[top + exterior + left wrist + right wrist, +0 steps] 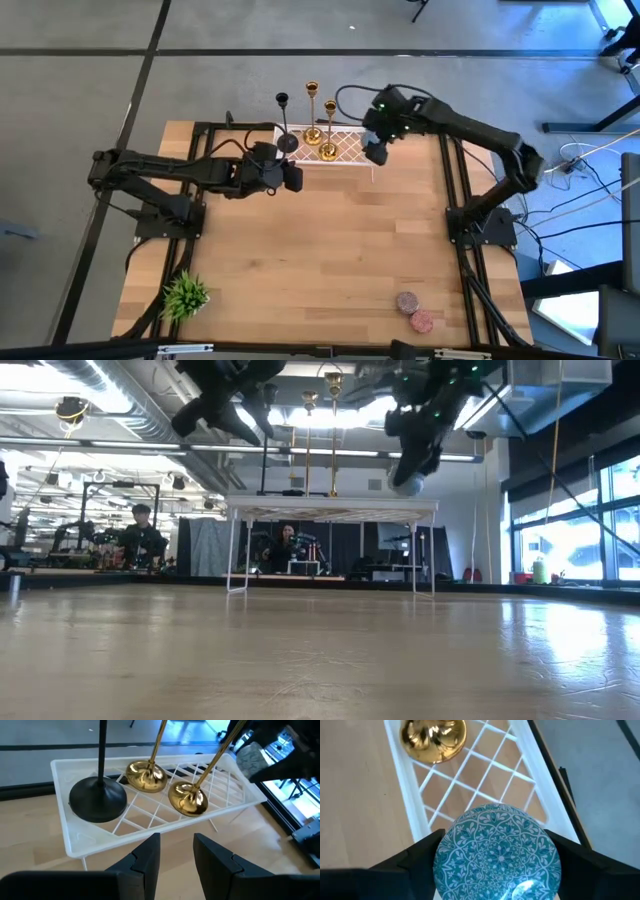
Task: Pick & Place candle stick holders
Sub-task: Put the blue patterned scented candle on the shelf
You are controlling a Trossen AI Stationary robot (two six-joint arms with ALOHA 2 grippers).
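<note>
Right fingers clamped on a teal disc; left fingers apart, holding nothing.

Right gripper [495, 865] holds a round teal-patterned disc [497, 852] between its fingers, over the white lattice rack [410, 800]; what the disc is cannot be told, and the high view shows only part of it. Left gripper [175, 857] hangs just short of the rack's rim. Beyond its fingers stand the black candle stick holder [97, 797] and two gold candle stick holders [145, 776] [187, 799], tops cut off there, seen whole only from above.
</note>
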